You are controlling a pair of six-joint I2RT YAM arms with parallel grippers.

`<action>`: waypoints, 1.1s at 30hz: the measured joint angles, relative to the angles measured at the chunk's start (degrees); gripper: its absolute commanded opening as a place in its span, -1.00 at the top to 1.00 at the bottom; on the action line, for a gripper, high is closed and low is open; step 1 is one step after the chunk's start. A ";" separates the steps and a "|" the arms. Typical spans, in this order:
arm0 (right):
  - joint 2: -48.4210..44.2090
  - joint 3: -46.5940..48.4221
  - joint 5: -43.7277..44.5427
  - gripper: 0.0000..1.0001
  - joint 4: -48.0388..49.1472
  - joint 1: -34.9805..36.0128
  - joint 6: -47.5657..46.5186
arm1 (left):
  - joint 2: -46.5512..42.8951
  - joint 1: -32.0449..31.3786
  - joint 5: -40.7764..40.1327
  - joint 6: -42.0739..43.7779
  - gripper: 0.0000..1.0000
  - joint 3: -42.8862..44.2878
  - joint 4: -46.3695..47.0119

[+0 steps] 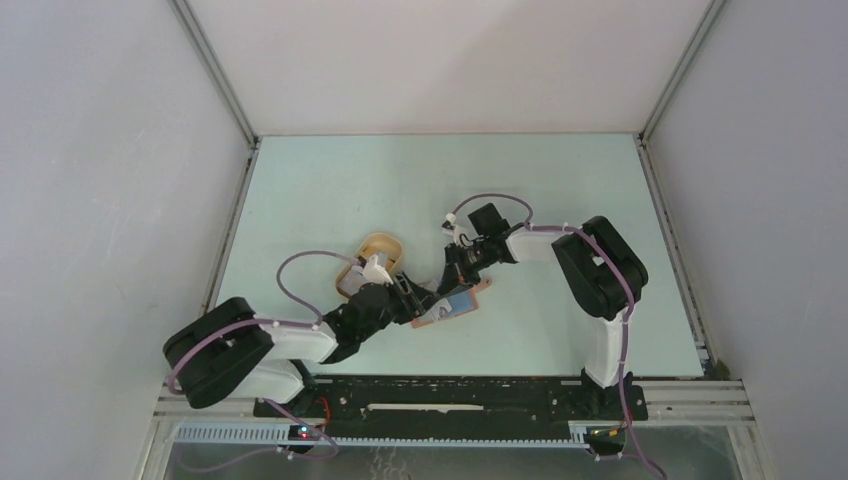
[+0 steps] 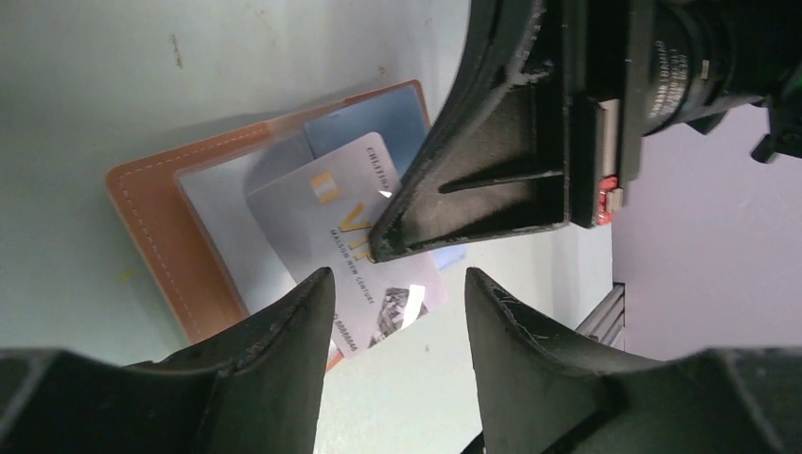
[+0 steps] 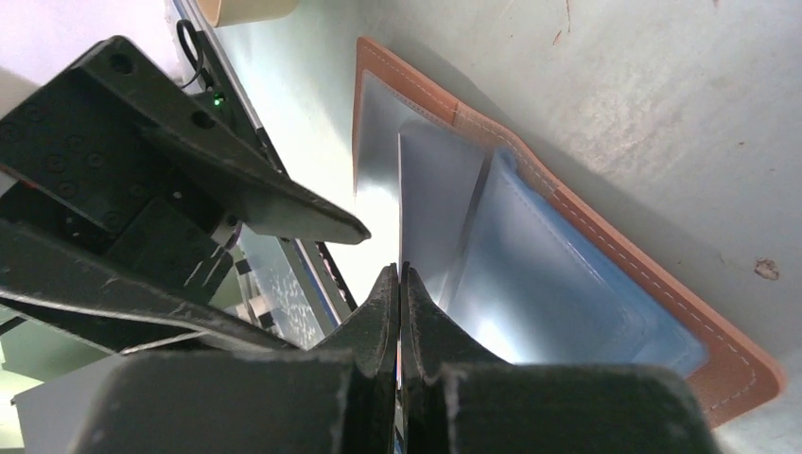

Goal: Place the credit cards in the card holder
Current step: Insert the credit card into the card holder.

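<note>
Two arms meet over the open holder (image 2: 156, 227), which lies flat near the middle of the tabletop (image 1: 560, 200), just beside a tan tray (image 1: 372, 240). A pale card (image 2: 312, 203) marked "VIP" is held by the right end effector above the holder. Its far end is clear of the pocket film, and its near end juts past the holder's stitched edge.

The left end effector (image 2: 397, 284) hovers with its fingers parted to a middling gap and nothing gripped. The card's free end lies directly ahead of that gap. The card's long axis runs from the left end effector toward the holder's far side, skewed a little against the holder's own edges.

The right end effector (image 3: 399, 279) is closed tight, its fingertips pinching the card.

Both arms are close, but the left one faces the card's exposed short edge and looks placed to grasp it. On this showing the card is not yet in a pocket. The coming move would be the left end effector taking hold of the card while the right one still holds it.

The skew is the risk: a later off-axis push could jam a corner at the pocket seam or slide the holder. No other cards can be made out.
</note>
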 measured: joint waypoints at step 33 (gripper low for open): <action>3.56 0.28 -15.50 1.00 4.85 -2.62 3.39 | 24.72 5.09 6.29 -11.76 0.17 -8.83 39.58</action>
